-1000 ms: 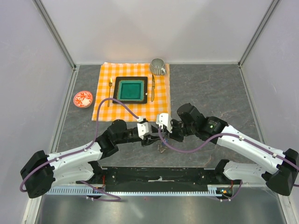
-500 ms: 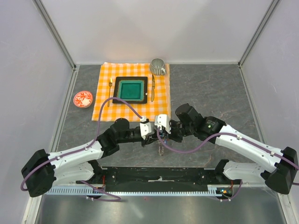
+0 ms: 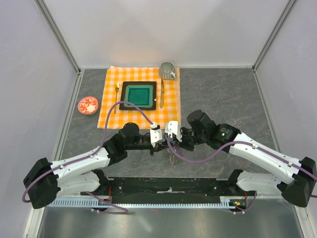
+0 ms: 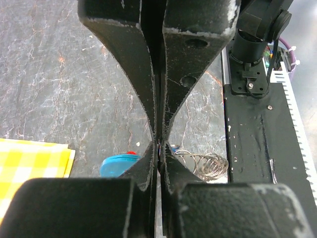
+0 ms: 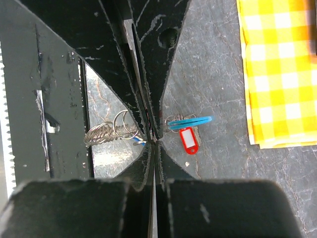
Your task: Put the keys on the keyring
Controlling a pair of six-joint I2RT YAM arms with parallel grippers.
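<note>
The keyring (image 5: 106,132), a silvery coil with loose rings, hangs left of my right gripper (image 5: 153,141). On its other side are the keys' curved blue tag (image 5: 190,121) and red tag (image 5: 188,140); the key blades barely show. Both grippers meet tip to tip over the near table, left gripper (image 3: 162,146) against right gripper (image 3: 169,145), and the bunch (image 3: 172,158) dangles just below. My left gripper (image 4: 159,147) is shut on a thin piece between the blue tag (image 4: 121,164) and the keyring's coil (image 4: 202,162). The right jaws are shut at the same spot; the pinched part is hidden.
An orange checked cloth (image 3: 110,110) at the back holds a green square plate (image 3: 138,95), a gold fork (image 3: 117,96), a knife (image 3: 162,94) and a ribbed cup (image 3: 167,70). A small red dish (image 3: 88,105) sits left of it. The black base rail (image 3: 168,186) runs close in front of the bunch.
My left gripper has closed from open to shut and shifted slightly right, up against the right gripper's tips. The bunch has swung a little. The right arm has hardly moved.
</note>
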